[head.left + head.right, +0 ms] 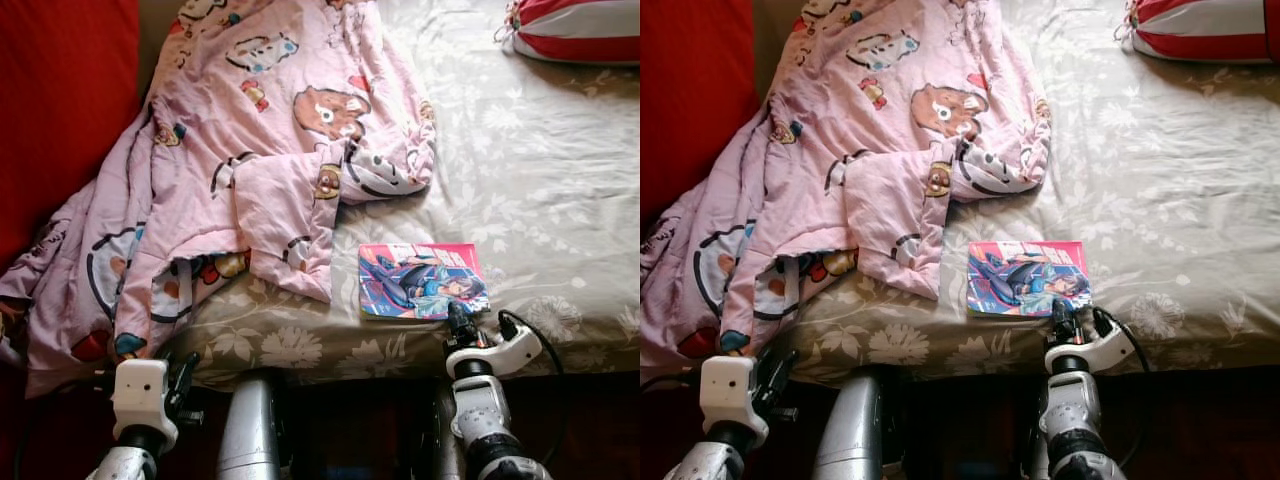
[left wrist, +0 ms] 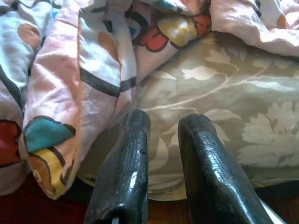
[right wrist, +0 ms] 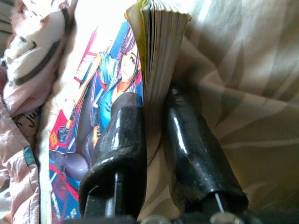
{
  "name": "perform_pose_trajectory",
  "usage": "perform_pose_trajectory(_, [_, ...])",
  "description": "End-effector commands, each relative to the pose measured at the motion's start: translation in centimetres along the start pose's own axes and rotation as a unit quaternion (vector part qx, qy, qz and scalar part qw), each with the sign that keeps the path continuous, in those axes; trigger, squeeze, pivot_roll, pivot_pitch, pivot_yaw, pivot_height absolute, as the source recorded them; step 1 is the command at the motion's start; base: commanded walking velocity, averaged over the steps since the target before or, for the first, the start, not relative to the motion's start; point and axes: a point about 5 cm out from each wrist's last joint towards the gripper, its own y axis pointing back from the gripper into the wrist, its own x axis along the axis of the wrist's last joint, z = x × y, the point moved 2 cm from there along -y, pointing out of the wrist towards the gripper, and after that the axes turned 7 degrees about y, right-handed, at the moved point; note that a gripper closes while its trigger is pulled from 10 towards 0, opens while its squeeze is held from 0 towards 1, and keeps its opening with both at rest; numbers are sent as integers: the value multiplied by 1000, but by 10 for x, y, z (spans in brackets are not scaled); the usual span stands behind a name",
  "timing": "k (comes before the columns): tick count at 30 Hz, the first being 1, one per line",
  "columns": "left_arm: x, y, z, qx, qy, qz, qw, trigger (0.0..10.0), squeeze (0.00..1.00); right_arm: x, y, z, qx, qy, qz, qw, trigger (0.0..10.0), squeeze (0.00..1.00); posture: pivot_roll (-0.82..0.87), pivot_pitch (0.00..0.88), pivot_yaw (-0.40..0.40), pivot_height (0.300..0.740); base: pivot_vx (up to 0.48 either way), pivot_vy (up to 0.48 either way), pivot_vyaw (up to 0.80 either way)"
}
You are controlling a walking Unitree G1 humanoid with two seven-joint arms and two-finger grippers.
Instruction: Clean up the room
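Comic book [image 1: 422, 281], cover lettering unreadable, in right end effector [image 3: 152, 128] on bed [image 1: 540, 170].

Head eyes overlook bed [image 1: 520, 160]; wrist cameras close at edge.

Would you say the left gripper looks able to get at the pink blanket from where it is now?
Probably yes: the left gripper sits at the bed's edge, its fingers slightly apart and aimed just right of the pink blanket's hanging corner, with nothing between them.
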Motion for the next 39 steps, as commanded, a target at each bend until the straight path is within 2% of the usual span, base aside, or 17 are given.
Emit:
perform_pose_trajectory(1, [-8, 3, -4, 9, -4, -14, 1000, 10000, 0, 2, 7, 10, -24, -1, 12, 1000, 0, 0, 227, 144, 60, 552, 0, 0, 0])
perform_pose_trajectory(10, [-8, -7, -3, 7, -2, -5, 1000, 10000, 0, 5, 22, 19, -60, 1, 25, 998, 0, 0, 210, 114, 50, 552, 0, 0, 0])
perform_pose_trajectory(15, [-9, -8, -4, 8, -2, -3, 1000, 10000, 0, 21, 29, 21, -83, 18, 54, 995, 0, 0, 200, 104, 46, 552, 0, 0, 0])
perform_pose_trajectory(18, [-10, -8, -4, 9, -2, -2, 1000, 10000, 0, 27, 29, 16, -81, 40, 62, 994, 0, 0, 200, 101, 45, 552, 0, 0, 0])
perform_pose_trajectory(20, [-10, -9, -4, 10, -1, 0, 1000, 10000, 0, 37, 29, 8, -71, 74, 74, 992, 0, 0, 197, 96, 40, 552, 0, 0, 0])
perform_pose_trajectory(25, [-11, -11, -3, 10, 0, 1, 1000, 10000, 0, 41, 29, 0, -49, 105, 74, 991, 0, 0, 187, 92, 38, 552, 0, 0, 0])
perform_pose_trajectory(26, [-12, -12, -2, 10, 1, 1, 1000, 10000, 0, 41, 28, -4, -34, 140, 65, 987, 0, 0, 185, 86, 37, 552, 0, 0, 0])
perform_pose_trajectory(27, [-14, -14, -1, 10, 3, 0, 1000, 10000, 0, 39, 25, -9, -14, 186, 54, 981, 5608, 0, 181, 80, 36, 552, 0, 0, 0])
perform_pose_trajectory(28, [-14, -14, -1, 10, 3, 0, 1000, 10000, 0, 39, 25, -9, -14, 186, 54, 981, 5608, 0, 181, 80, 36, 552, 0, 0, 0])
perform_pose_trajectory(29, [-15, -15, 0, 10, 3, -1, 1000, 10000, 0, 38, 23, -12, 0, 216, 47, 975, 5608, 0, 179, 76, 36, 552, 0, 0, 0])
perform_pose_trajectory(30, [-17, -20, 1, 14, 11, 0, 1000, 10000, 0, 41, 13, -22, 23, 267, 41, 963, 10000, 0, 159, 42, 29, 552, 0, 0, 0])
perform_pose_trajectory(31, [-17, -20, 1, 14, 11, 0, 1000, 10000, 0, 41, 13, -22, 23, 267, 41, 963, 10000, 0, 159, 42, 29, 552, 0, 0, 0])
perform_pose_trajectory(33, [-19, -24, 2, 16, 18, 1, 1000, 10000, 0, 45, 6, -33, 49, 305, 44, 950, 10000, 0, 151, 31, 29, 552, 0, 0, 0])
perform_pose_trajectory(34, [-19, -24, 2, 16, 18, 1, 1000, 10000, 0, 45, 6, -33, 49, 305, 44, 950, 10000, 0, 151, 31, 29, 552, 0, 0, 0])
perform_pose_trajectory(35, [-20, -30, 3, 18, 25, 1, 1000, 10000, 0, 49, 0, -43, 66, 334, 49, 939, 10000, 0, 131, 3, 29, 556, 0, 0, 0])
perform_pose_trajectory(39, [-23, -37, 4, 19, 29, -1, 999, 10000, 0, 53, -5, -52, 80, 357, 55, 929, 10000, 0, 118, 0, 32, 571, 0, 0, 0])
